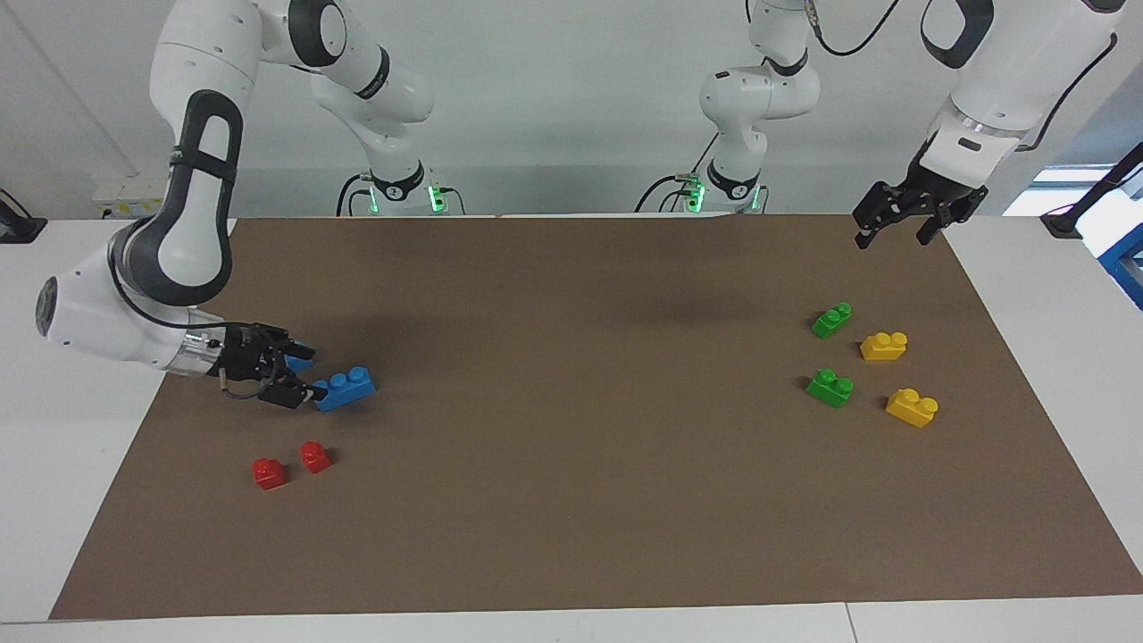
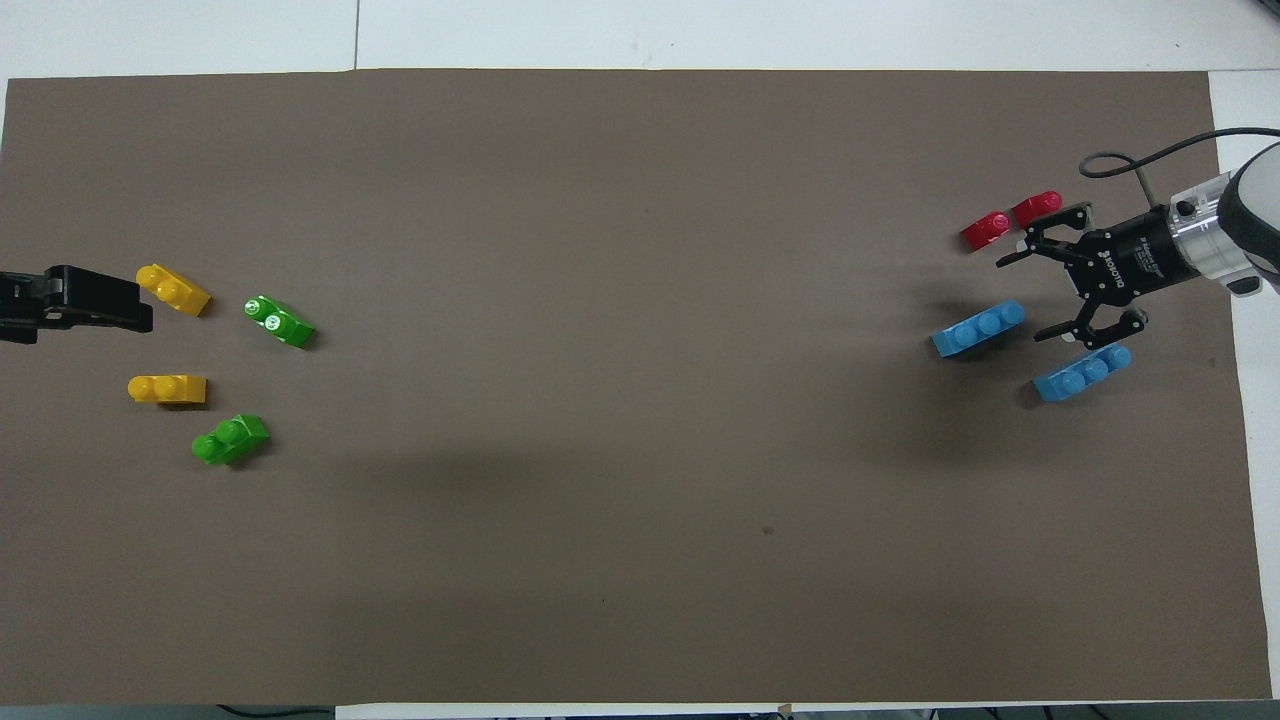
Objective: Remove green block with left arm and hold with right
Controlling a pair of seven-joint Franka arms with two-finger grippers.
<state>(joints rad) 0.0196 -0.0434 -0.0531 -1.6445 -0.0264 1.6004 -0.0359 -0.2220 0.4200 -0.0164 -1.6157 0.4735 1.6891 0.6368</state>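
Green block (image 1: 832,319) (image 2: 230,439) lies flat on the brown mat (image 1: 571,500) at the left arm's end of the table, studs up. It is one of four bricks there, and I judge it the target as the brighter of the two greens. The other green brick (image 1: 830,388) (image 2: 279,321) lies farther from the robots and apart from it. One yellow brick (image 1: 884,346) (image 2: 167,388) sits just beside the block toward the end edge. A second yellow brick (image 1: 912,407) (image 2: 173,289) lies farther out. Nothing touches the block.

Left gripper (image 1: 893,234) (image 2: 95,300) hangs in the air, fingers spread, gripping nothing. It is over the middle part of the mat's left end edge, near the cluster but not down on it.

Right gripper (image 1: 308,373) (image 2: 1025,298) is low at the right arm's end, fingers apart and empty. A blue brick (image 1: 346,388) (image 2: 978,328) is at its tips, and contact is unclear. A second blue brick (image 2: 1082,370) lies beside the lower finger. Two red bricks (image 1: 290,464) (image 2: 1010,220) lie close by, farther from the robots.

Handling, as a judgement:
- The block is hard hollow plastic, light and rigid, not fragile.
- Its smooth walls could slip or skid under an off-centre pinch.
- Best hold is across the two long flat sides, below the studs, centred.
- The block sits skewed to the table edges, so the wrist must turn to match.
- Leave one end exposed so the right gripper can take it.
- The yellow neighbour leaves little room for a finger on that side.
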